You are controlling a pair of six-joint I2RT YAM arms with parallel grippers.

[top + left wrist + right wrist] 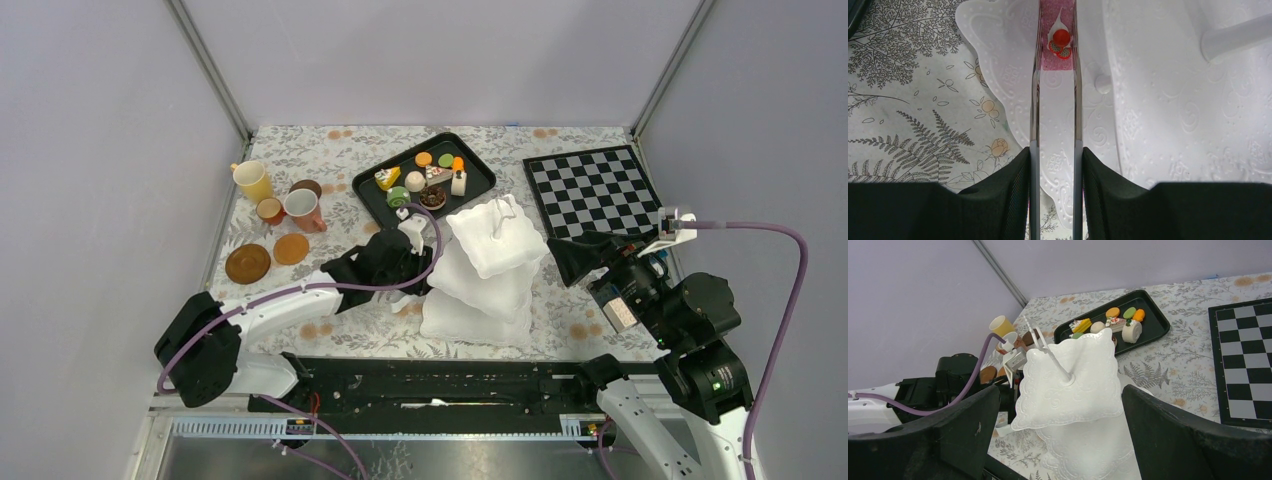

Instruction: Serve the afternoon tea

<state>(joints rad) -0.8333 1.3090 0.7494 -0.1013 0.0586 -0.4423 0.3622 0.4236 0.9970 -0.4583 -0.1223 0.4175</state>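
My left gripper is shut on the silver tongs, whose two arms run forward from between its fingers. At the tongs' tips sits a pink cake with a red berry, over a lower tier of the white three-tier stand. In the top view the left gripper is at the left side of the stand. My right gripper is open and empty, held off the stand's right side. More cakes and macarons lie on the black tray.
A yellow cup, a pink cup and small brown cups stand at the back left, with two brown saucers in front of them. A chessboard lies at the back right. Grey walls close in both sides.
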